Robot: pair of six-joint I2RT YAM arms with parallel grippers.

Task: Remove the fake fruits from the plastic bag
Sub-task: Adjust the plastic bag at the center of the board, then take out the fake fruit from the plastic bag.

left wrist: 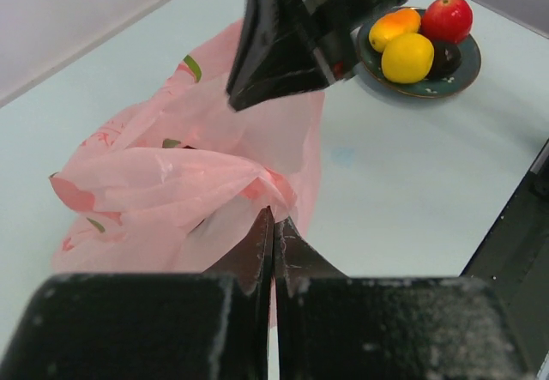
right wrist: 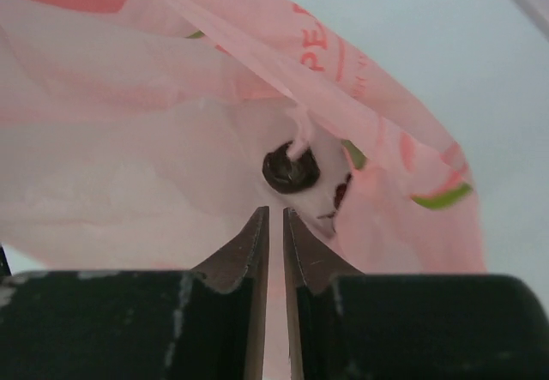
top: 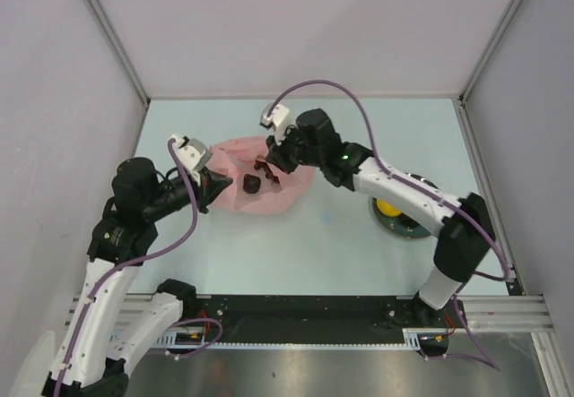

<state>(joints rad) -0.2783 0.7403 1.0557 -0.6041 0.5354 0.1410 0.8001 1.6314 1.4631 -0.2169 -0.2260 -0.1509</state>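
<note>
From above, the left arm rises from 7 o'clock and bends toward the centre. The left gripper (top: 212, 189) has its fingertips pressed together on a gathered fold of the thin, crinkled, translucent pink plastic bag (top: 269, 198), which lies on the pale table (top: 341, 254) just left of centre. A small dark lump (top: 253, 183) sits in the bag; its kind is hard to make out. The right arm stretches from 5 o'clock to the bag's 1 o'clock edge. The right gripper (right wrist: 274, 226) shows only a thin slit between its fingers, and I cannot tell whether film is nipped there. At 4 o'clock this arm half hides a dark round plate (left wrist: 446, 81) holding a yellow round fruit (left wrist: 407, 57) and a glossy red apple (left wrist: 448, 18).
</note>
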